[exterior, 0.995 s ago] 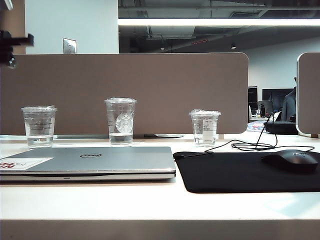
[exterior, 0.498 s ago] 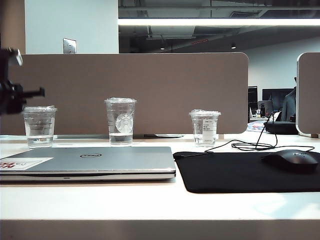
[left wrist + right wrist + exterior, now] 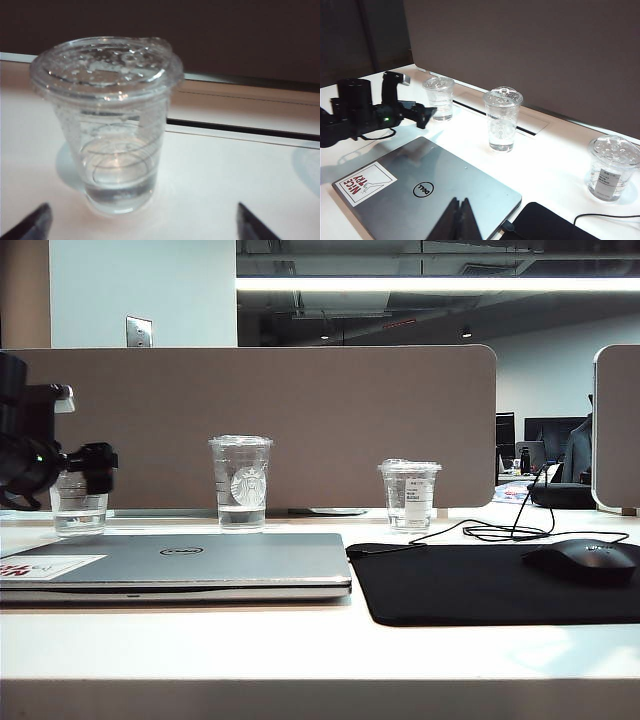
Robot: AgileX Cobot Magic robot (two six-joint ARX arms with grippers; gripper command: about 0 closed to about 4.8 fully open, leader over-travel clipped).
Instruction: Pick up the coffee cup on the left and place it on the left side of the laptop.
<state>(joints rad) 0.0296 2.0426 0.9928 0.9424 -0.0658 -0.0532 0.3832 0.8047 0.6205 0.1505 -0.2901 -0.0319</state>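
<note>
Silver Dell laptop (image 3: 427,192), "NICE TRY" sticker (image 3: 366,183)

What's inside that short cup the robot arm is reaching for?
The coffee cup holds a little clear liquid at the bottom, under a clear lid with droplets. The open left gripper faces it. From the front view, that arm hides the upper part of it.

— What's behind the table (image 3: 300,645)?

— A tan partition panel (image 3: 330,425) with rounded corners runs along its far edge; a second panel (image 3: 618,425) stands at the right.

— And past that?

— Open office. A long strip light (image 3: 440,285) glows under a dark ceiling with exposed ducts. Through the gap between the panels you can see dark monitors (image 3: 545,435) on another desk.

— The wall on the left?

— Pale, with a metal switch plate (image 3: 139,332). The tabletop is white and brightly lit.
</note>
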